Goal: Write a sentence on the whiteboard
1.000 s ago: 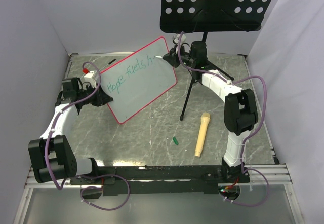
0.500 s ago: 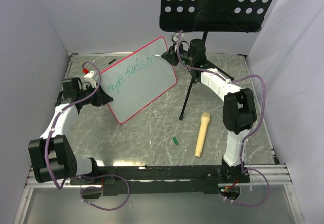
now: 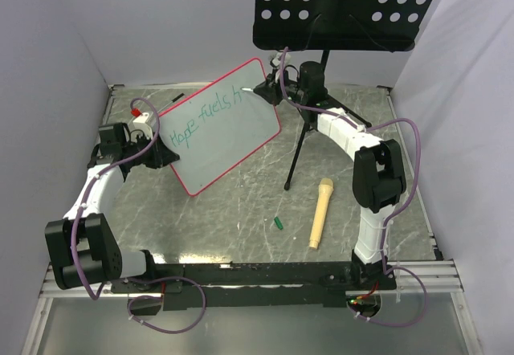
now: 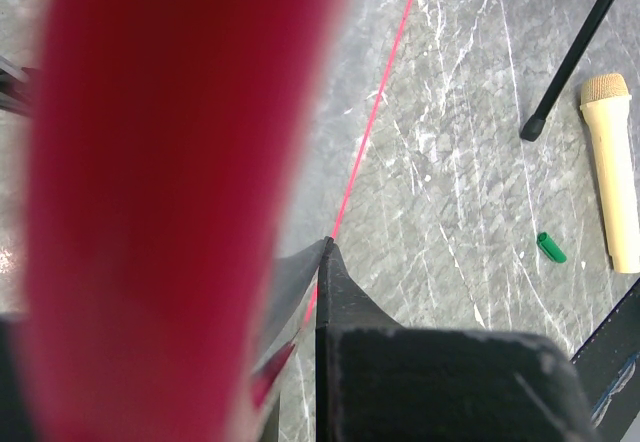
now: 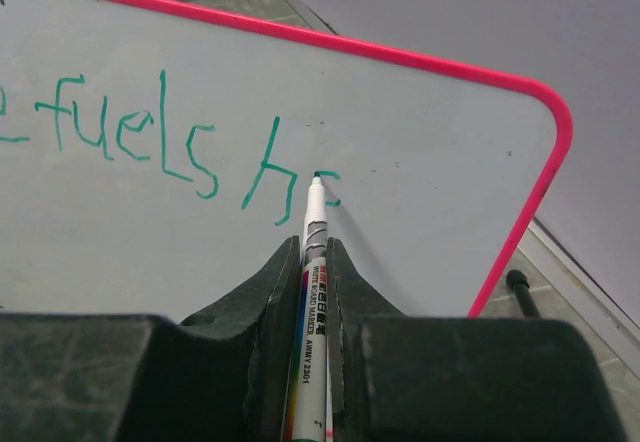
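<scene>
The whiteboard [image 3: 221, 126] stands tilted at about ten o'clock from the middle of the table [image 3: 241, 198]. The left gripper [image 3: 163, 154] pinches its lower left edge, fingers nearly closed on the pink frame. The right gripper [image 3: 267, 91] is clamped fully on the marker [image 5: 312, 247], whose tip touches the board just right of a finished "h".

We read the sentence [image 5: 162, 127] as "Hope fuels h" so far, so we judge the third word is in hand, with its second letter starting. The next move calls for short, light strokes toward three o'clock, kept on the same line.

From the tip, bare board runs toward the rounded corner at about one o'clock; we judge it tight for the remaining letters. The music stand [image 3: 345, 6] has its post close at three o'clock of the right gripper, limiting room there.
</scene>
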